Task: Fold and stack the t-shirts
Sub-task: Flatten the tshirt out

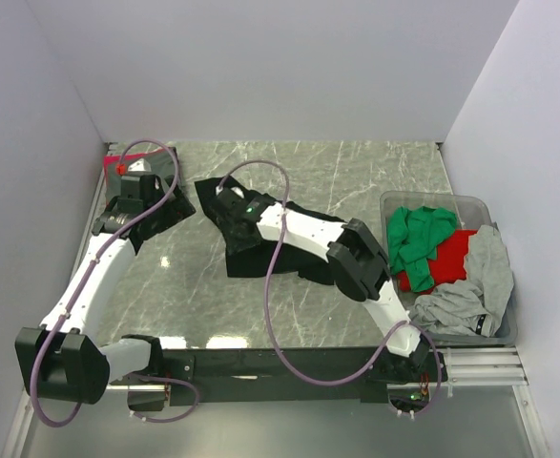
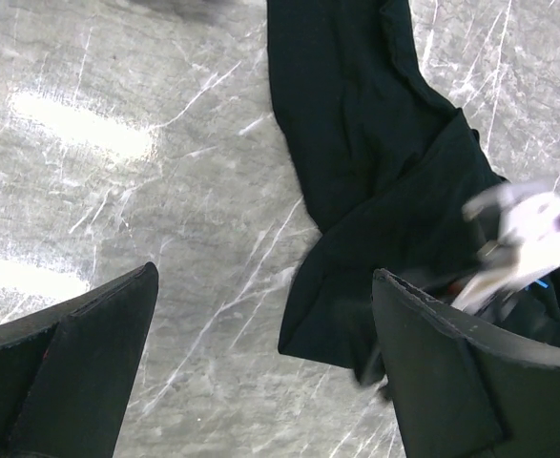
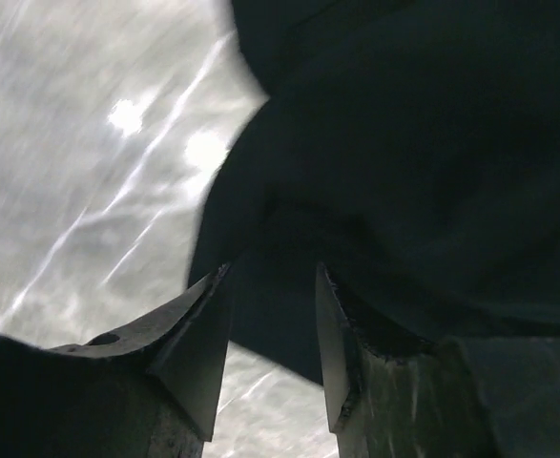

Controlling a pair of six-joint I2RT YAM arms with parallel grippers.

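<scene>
Black t-shirt (image 1: pixel 244 256), green t-shirt (image 1: pixel 418 234), red t-shirt (image 1: pixel 448 258), grey t-shirt (image 1: pixel 480 277), white-veined grey table (image 1: pixel 375 172).

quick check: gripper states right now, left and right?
Left gripper: open wide, holding nothing.
Right gripper: jaws narrowed, with an edge of the black t-shirt between them; whether it is gripped cannot be told.

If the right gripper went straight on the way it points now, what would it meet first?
The black t-shirt: its edge lies ahead of the right gripper, in line with its jaws. How near is unclear.
</scene>
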